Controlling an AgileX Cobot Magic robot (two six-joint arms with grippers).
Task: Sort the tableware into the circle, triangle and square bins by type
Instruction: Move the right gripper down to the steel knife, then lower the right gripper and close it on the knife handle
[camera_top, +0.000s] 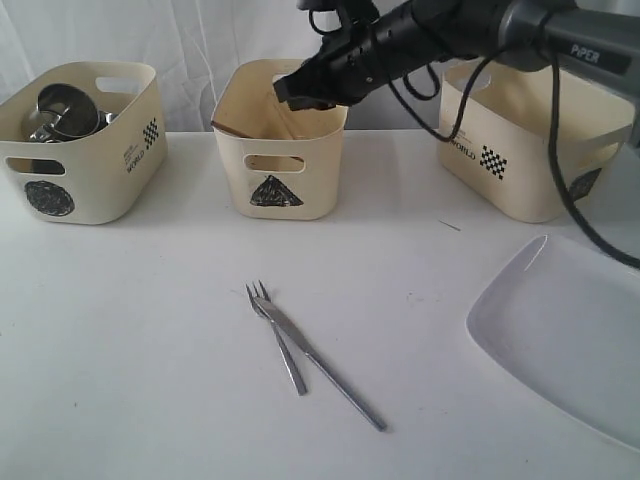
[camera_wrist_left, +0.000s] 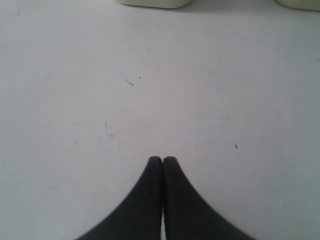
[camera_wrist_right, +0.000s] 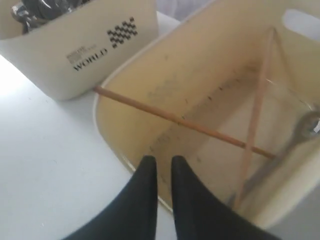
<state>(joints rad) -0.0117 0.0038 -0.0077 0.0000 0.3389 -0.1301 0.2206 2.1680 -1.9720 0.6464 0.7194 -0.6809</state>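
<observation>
Inside cream triangle bin (camera_wrist_right: 200, 75), crossed wooden chopsticks (camera_wrist_right: 247, 145)

Test lab: white backdrop (camera_top: 190, 40), marked bins (camera_top: 312, 150)

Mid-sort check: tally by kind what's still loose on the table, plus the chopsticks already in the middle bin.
Fork: 1
Knife: 1
Plate: 1
Chopsticks, in the middle bin: 2
Total: 5, with 3 still loose on the table.

Shut hand (camera_wrist_left: 162, 159) above white table (camera_wrist_left: 150, 75)
</observation>
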